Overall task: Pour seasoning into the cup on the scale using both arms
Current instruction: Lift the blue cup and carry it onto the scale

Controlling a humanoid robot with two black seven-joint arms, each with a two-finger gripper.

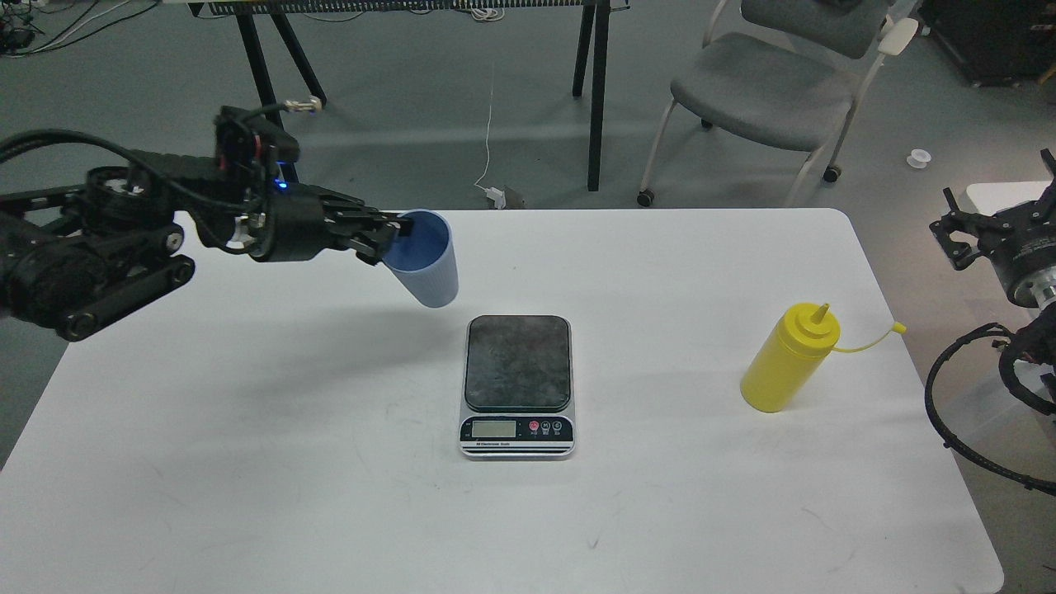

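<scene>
Light blue ribbed plastic cup (426,257): gripped at its rim by the left gripper (389,237), tilted, lifted clear of the white desk (247,429), at ten o'clock from the scale. Flat digital kitchen scale (517,384), dark scuffed plate: desk centre; lettering under the display too small to read. Tall yellow plastic squeeze bottle (789,358), cap dangling on tether: upright at three o'clock. Right gripper (961,235): beyond the desk edge; wide open.

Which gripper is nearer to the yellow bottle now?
Right. The right gripper is at the table's right edge, to the right of the yellow bottle. The left gripper is far across the table, holding the blue cup.
</scene>
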